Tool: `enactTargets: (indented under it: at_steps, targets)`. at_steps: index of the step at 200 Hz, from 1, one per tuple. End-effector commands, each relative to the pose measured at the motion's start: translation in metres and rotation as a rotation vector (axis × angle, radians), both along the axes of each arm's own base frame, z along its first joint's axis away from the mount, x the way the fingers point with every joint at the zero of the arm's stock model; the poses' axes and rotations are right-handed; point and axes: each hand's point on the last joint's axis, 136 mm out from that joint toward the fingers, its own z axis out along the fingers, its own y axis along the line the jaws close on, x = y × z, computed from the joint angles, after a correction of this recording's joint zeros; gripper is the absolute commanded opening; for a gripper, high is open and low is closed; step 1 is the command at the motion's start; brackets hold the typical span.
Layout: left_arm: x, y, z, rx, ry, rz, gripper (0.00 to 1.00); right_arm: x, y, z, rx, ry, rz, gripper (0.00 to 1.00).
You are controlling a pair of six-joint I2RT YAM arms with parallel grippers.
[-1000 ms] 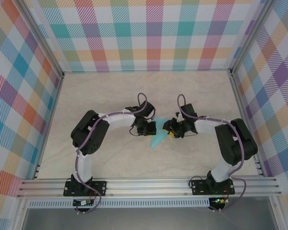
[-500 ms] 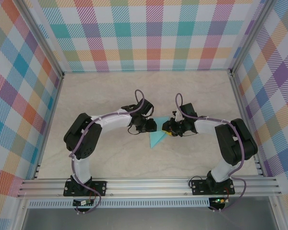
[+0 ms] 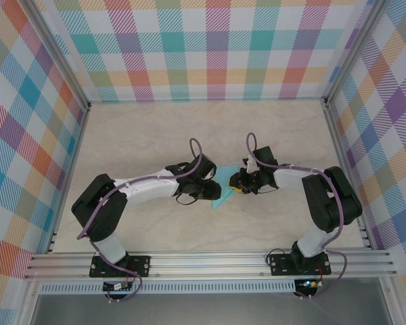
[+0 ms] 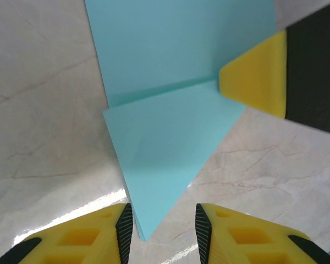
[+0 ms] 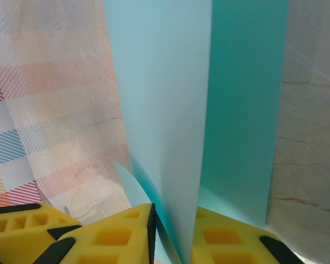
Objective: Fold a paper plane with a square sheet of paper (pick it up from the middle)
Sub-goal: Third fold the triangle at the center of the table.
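Three walls point(image 3: 216, 54): checked in pastel plaid, they are enclosing the workspace at the back and on both sides.
Table point(image 3: 149, 135): pale and marble-patterned, it is carrying everything, with the action sitting a little right of its centre.
Front rail point(image 3: 210, 264): a grooved aluminium beam is running along the near edge, and both arm bases are sitting on it.
Left arm point(image 3: 139, 187): it is stretching low from its base towards the table's middle, with a purple cable point(image 3: 197, 147) looping over its wrist.
Right arm point(image 3: 325, 200): it is bending inward from the right, its wrist pointing left at the other arm.
Left gripper point(image 3: 210, 192): it is hovering just beside the paper's left edge. In its wrist view the black pads point(image 4: 125, 225) are standing apart, and they are gripping nothing.
Right gripper point(image 3: 235, 187): it is meeting the paper from the right. In its wrist view the yellow fingers point(image 5: 121, 234) are standing narrow but still part open, with raised layers of paper between them.
Turquoise paper point(image 3: 220, 200): partly folded, it is lying on the table between the two grippers. The left wrist view is showing a flat upper panel with a triangular flap point(image 4: 165, 148) folded over it.
Flap tip: it is pointing into the gap between the left pads without touching either one.
Right finger in the left wrist view point(image 4: 256, 74): a yellow wedge is pressing at the flap's right corner.
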Motion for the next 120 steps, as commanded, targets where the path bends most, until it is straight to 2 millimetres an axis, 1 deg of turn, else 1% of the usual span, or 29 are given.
enactTargets:
  at_steps: [1,10,41,61,88,118,120]
  targets:
    - [0.005,-0.004,0.005,-0.024,-0.049,0.032,0.38,0.002,0.005,0.004,0.011,-0.014,0.037,0.19]
    - [0.004,-0.008,0.005,-0.026,-0.062,0.022,0.39,0.002,0.005,0.004,0.009,-0.012,0.038,0.19]
    - [0.002,-0.011,-0.002,0.027,-0.084,0.002,0.39,0.003,0.005,0.003,0.008,-0.008,0.036,0.17]
    - [0.0,-0.013,-0.005,0.01,-0.071,0.009,0.4,0.003,0.004,0.003,0.002,0.0,0.032,0.15]
    - [-0.002,-0.011,-0.006,0.042,-0.097,-0.002,0.44,0.004,0.004,0.003,0.0,0.004,0.025,0.14]
    - [-0.006,-0.016,-0.008,0.071,-0.124,-0.048,0.47,0.004,0.005,0.004,0.005,0.014,0.015,0.14]
    - [-0.009,-0.013,-0.011,0.093,-0.114,-0.052,0.47,0.005,0.005,0.004,0.005,0.013,0.013,0.14]
